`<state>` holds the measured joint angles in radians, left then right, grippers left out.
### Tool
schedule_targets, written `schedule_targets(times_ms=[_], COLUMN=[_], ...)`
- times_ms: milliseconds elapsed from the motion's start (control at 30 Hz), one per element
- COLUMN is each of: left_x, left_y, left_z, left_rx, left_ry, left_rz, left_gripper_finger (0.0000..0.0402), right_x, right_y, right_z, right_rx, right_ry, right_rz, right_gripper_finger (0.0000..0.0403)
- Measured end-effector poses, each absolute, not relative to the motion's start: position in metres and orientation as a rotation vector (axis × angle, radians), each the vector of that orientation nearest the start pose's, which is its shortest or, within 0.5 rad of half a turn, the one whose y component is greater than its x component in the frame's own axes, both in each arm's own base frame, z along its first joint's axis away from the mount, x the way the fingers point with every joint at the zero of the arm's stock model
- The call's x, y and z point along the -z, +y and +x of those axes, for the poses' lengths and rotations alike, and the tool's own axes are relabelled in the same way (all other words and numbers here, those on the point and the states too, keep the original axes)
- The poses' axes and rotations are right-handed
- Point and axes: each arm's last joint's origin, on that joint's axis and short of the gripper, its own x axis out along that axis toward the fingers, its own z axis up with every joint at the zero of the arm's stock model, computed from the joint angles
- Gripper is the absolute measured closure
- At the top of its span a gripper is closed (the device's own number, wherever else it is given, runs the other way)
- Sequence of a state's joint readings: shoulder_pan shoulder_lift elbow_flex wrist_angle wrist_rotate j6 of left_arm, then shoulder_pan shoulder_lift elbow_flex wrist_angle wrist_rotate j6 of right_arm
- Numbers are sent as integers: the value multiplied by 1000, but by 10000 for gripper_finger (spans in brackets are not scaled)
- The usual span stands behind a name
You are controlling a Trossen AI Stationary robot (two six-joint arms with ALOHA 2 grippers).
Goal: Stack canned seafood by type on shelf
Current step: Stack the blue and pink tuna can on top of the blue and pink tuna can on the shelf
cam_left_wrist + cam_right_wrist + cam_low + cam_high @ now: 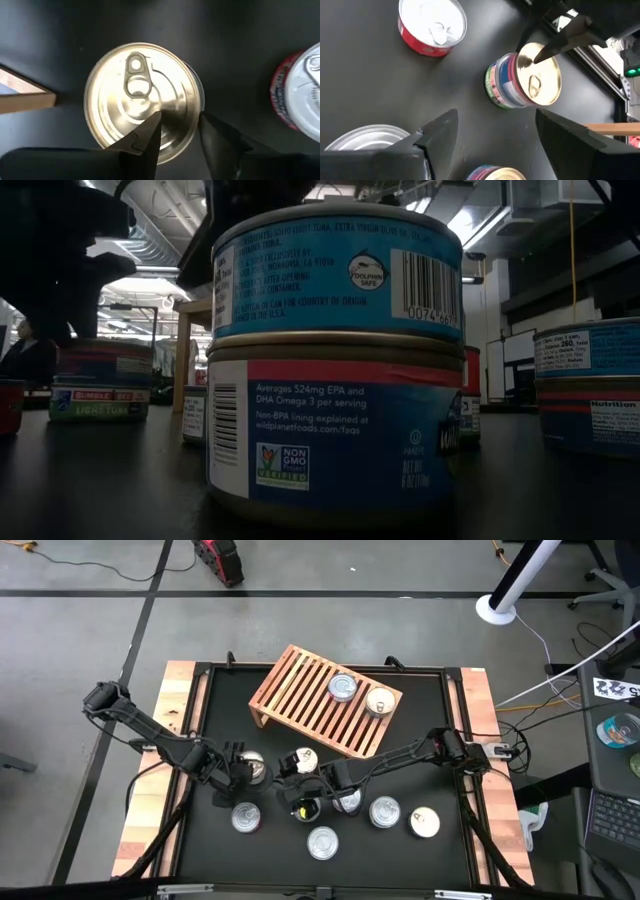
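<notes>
Gold-lidded round tin at table centre-left: left gripper straddles its rim, jaws closing for pickup, not yet clenched. Right gripper waits released.

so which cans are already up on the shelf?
Two cans: a silver-lidded one and its gold-lidded neighbour, side by side near the right end of the wooden slat shelf. Every other can sits on the black table.
</notes>
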<state>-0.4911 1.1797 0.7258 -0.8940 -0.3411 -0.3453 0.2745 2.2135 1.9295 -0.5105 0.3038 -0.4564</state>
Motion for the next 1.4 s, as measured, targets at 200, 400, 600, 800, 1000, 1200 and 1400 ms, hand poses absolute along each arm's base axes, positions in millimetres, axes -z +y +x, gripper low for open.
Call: schedule_targets(times_ms=[200, 400, 600, 800, 1000, 1200, 1400], left_x=[-201, -193, -186, -190, -198, -199, -199], left_y=[-79, -82, -83, -84, -86, -87, -87], left_z=[170, 176, 179, 179, 184, 185, 186], left_rx=[-103, -126, -139, -129, -120, -128, -172], left_ry=[1219, 1247, 1276, 1264, 1244, 1234, 1218], left_rz=[274, 310, 339, 321, 291, 262, 201], left_gripper_finger=[303, 309, 313, 355, 398, 400, 400], right_x=[-229, -224, -225, -221, -209, -200, -196], right_y=[127, 126, 119, 113, 115, 115, 115], right_z=[482, 483, 486, 489, 495, 498, 502], right_rx=[-152, -121, -94, -78, -86, -82, -56], right_ry=[738, 723, 709, 715, 705, 711, 695], right_rz=[-682, -712, -705, -702, -766, -783, -813], right_gripper_finger=[137, 137, 137, 137, 137, 137, 137])
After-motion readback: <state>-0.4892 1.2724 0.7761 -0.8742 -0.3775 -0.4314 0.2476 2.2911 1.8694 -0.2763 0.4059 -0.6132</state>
